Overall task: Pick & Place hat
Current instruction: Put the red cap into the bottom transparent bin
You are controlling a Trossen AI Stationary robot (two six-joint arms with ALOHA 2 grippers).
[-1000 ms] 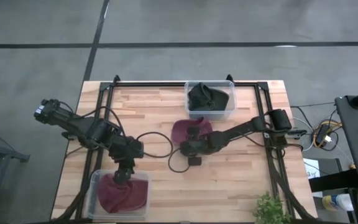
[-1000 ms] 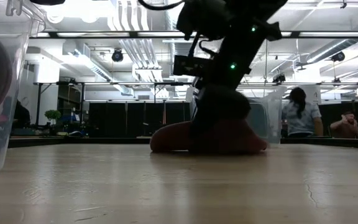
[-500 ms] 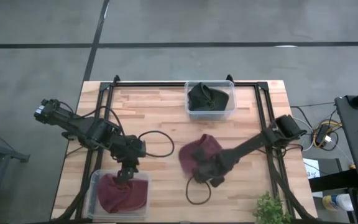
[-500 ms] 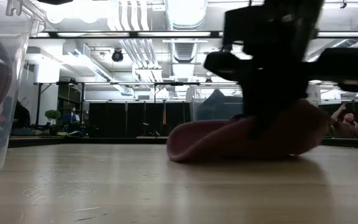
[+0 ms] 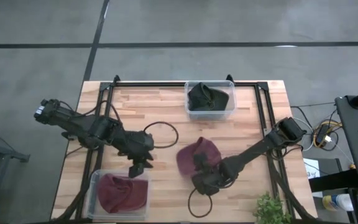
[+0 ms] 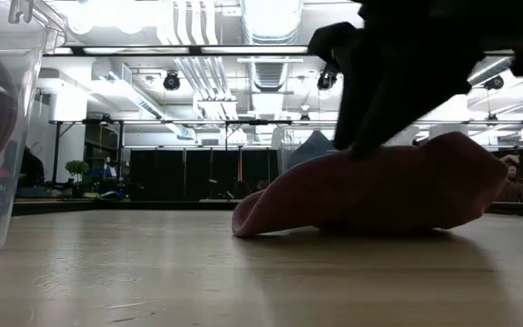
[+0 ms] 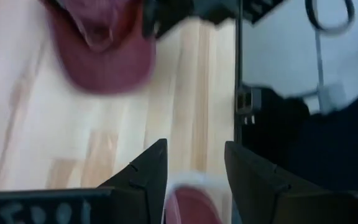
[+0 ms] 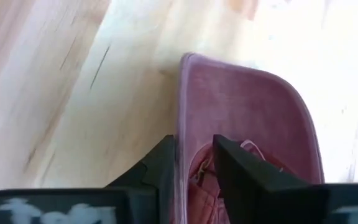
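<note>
A maroon hat lies on the wooden table near its middle, open side up in the right wrist view, its underside resting on the wood. My right gripper stands over the hat's near edge, fingers apart, with the hat's rim between them. My left gripper hangs open above the far right corner of the near-left clear bin, which holds another maroon hat. A black hat lies in the far clear bin. My right gripper's fingers slant down from the table's right near side and stand on either side of the hat's rim. The gap is wider than the cloth edge; whether a finger touches it I cannot tell. The hat lies flat on the table.
Black cable loops hang from the two grippers above the table. A dark frame runs round the table. A green plant stands at the near right corner. People show far behind in the low view.
My right gripper has gone toward the table's near edge and a little right, dragging the maroon hat along the wood from just below the far bin to the table's middle. My left gripper has swung up and toward the right, away from the near-left bin.
</note>
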